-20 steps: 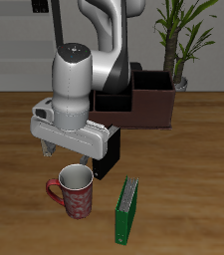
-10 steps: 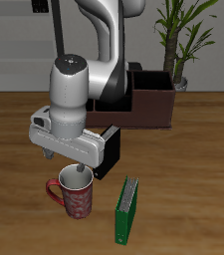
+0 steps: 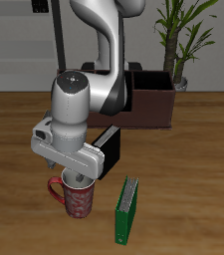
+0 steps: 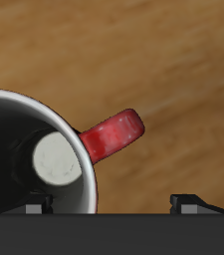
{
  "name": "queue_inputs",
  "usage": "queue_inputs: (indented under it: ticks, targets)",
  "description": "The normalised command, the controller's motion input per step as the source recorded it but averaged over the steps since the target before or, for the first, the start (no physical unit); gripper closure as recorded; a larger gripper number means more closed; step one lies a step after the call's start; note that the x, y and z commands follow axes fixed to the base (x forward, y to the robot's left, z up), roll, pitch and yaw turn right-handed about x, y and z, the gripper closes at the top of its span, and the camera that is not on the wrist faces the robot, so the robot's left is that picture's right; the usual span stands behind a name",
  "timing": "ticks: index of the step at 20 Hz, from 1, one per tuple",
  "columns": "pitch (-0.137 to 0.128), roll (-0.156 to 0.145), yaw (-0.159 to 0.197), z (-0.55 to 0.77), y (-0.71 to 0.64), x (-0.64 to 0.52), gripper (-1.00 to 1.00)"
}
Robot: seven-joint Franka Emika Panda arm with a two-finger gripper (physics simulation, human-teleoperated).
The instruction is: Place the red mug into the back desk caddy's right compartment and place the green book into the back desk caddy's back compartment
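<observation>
Mug [image 3: 76,198]: red one, upright on the table near the front edge, handle [image 4: 112,133] sticking out sideways, white inside.
Gripper [image 3: 74,175]: sitting right on top of the mug's rim, basically straight over it. Wrist cam looks down into the cup, with the handle between the two fingertips [image 4: 188,202]. Can't tell if they're touching the mug or how wide they are.
Green book [image 3: 128,210]: upright just beside the mug.
Caddy [image 3: 151,104]: farther back, partly behind the arm.
Black book [image 3: 110,151]: between the caddy and the mug.
</observation>
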Motion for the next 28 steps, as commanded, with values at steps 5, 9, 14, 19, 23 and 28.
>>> queue_inputs:
  ticks: [5, 9, 14, 19, 23, 28]
  targets:
    - [0.009, 0.006, -0.008, -0.06, 0.05, -0.02, 1.00]
    - [-0.006, 0.031, 0.011, 0.03, 0.20, -0.05, 1.00]
    - [-0.039, 0.013, -0.009, 0.26, 0.12, -0.10, 1.00]
    - [-0.058, 0.011, 0.012, 0.50, 0.05, -0.21, 1.00]
    - [-0.077, 0.001, 0.008, 0.55, -0.06, -0.31, 1.00]
    - [-0.097, -0.015, 0.059, 0.80, 0.00, -0.64, 1.00]
